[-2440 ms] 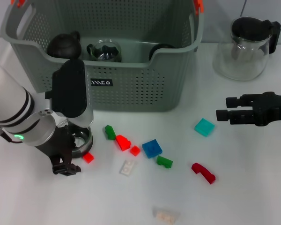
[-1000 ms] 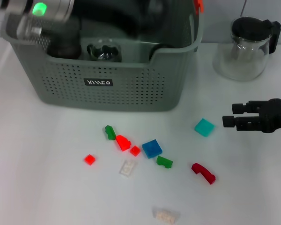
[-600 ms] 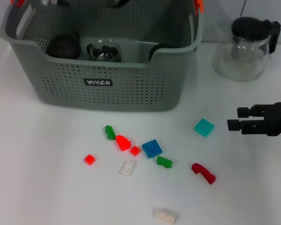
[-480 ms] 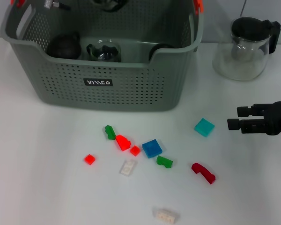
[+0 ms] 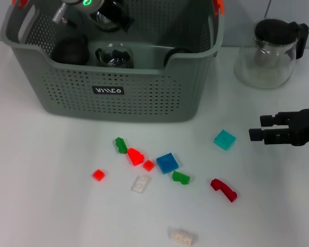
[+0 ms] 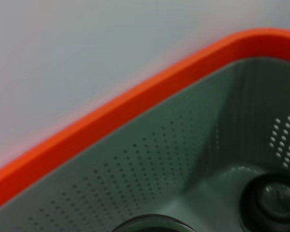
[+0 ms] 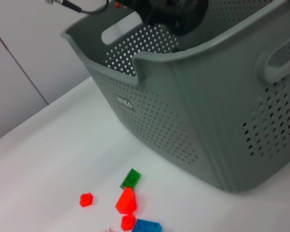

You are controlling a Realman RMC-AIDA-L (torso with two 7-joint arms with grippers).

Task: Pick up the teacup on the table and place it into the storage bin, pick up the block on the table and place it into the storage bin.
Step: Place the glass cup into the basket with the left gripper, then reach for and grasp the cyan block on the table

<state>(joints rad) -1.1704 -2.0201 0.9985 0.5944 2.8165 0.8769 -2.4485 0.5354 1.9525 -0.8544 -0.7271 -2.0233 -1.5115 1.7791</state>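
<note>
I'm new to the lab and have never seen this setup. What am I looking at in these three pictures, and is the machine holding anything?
It is a robot with two arms, filmed by three cameras at once. The head view looks down from the robot's head onto a white table. There you see a grey storage bin with dark cups inside, a glass teapot, and small coloured blocks such as the blue block and teal block. The other two pictures come from cameras on the wrists. The left gripper is over the bin's back corner; it holds a teacup. The right gripper hovers beside the teal block, fingers close together, holding nothing.
</note>
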